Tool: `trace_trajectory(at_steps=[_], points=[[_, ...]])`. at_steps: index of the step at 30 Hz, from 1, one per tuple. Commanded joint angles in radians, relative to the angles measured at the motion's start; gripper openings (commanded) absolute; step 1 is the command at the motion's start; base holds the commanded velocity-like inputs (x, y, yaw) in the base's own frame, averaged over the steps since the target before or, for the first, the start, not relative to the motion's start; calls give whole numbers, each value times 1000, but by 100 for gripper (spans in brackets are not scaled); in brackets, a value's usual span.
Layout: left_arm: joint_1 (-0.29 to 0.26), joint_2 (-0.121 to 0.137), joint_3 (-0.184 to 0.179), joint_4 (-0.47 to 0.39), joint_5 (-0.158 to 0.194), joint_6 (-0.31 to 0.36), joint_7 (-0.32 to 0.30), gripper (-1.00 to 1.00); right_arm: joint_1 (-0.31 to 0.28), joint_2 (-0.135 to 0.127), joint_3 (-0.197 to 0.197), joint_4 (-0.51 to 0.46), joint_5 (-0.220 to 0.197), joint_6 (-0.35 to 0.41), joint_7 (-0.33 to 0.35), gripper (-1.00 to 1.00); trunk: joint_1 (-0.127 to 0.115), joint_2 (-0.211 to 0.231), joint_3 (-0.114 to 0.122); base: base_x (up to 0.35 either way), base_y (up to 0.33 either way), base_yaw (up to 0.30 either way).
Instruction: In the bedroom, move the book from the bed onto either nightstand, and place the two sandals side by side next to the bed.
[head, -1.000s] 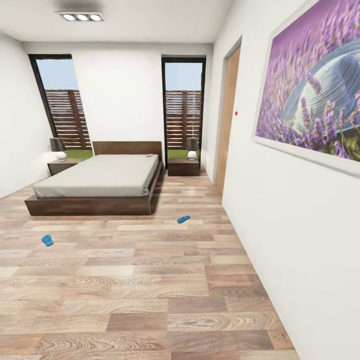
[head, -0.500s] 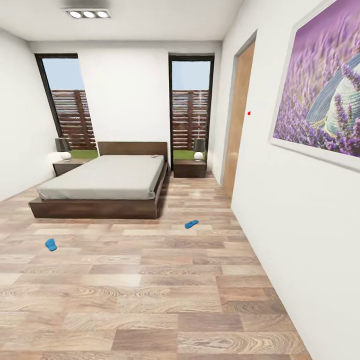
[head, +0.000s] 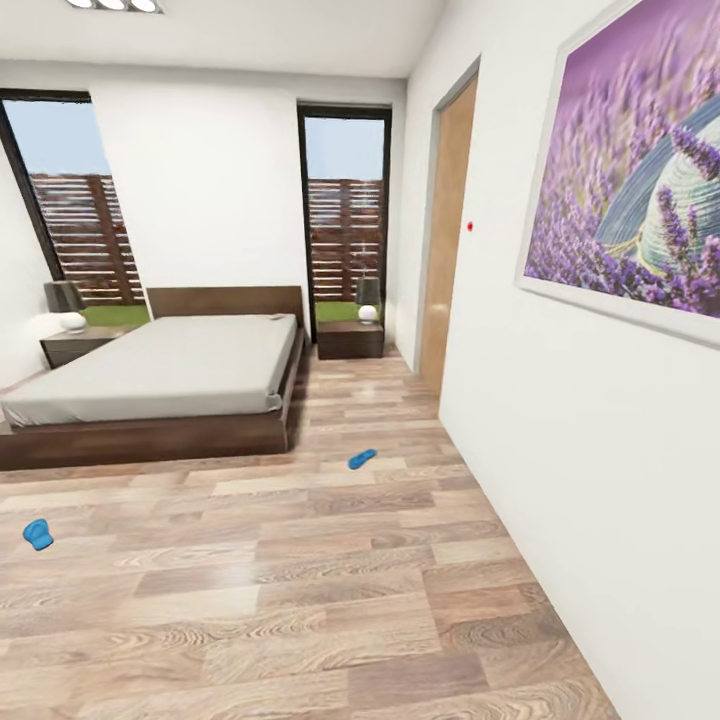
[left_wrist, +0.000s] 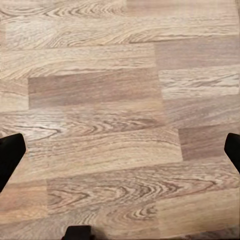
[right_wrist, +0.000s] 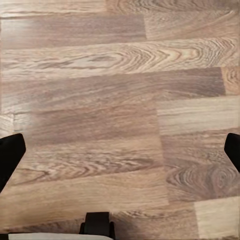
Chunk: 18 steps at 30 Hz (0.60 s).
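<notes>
In the head view the bed stands at the far left of the bedroom, with a pale grey mattress. A tiny dark thing lies at the mattress's far right corner, too small to read as the book. A nightstand stands right of the bed and another nightstand left of it. One blue sandal lies on the floor off the bed's near right corner. The other sandal lies far to the left. My left gripper and right gripper hang open over bare planks.
A white wall with the lavender picture runs close along my right, with a wooden door further on. Each nightstand carries a lamp. Tall windows stand behind the bed. Wood-plank floor stretches between me and the bed.
The whole head view has shifted: the bed and sandals now sit further left and look larger, so the camera has moved. The things themselves lie where they were.
</notes>
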<state>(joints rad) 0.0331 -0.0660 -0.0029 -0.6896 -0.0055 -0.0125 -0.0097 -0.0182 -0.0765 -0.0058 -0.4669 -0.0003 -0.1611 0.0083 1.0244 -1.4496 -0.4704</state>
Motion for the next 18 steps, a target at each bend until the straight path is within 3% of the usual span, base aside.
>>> trace_trajectory(at_steps=[1, 18], points=[[0, 0, 0, -1, -1, -1, -1, 100, 0, 0, -1, 0, 0, -3, 1, 100, 1, 0, -1, 294, 216, -71], [0, 0, 0, -1, -1, -1, -1, 100, 0, 0, 0, 1, 0, -3, -2, 100, 1, 0, -1, 258, 249, -13]])
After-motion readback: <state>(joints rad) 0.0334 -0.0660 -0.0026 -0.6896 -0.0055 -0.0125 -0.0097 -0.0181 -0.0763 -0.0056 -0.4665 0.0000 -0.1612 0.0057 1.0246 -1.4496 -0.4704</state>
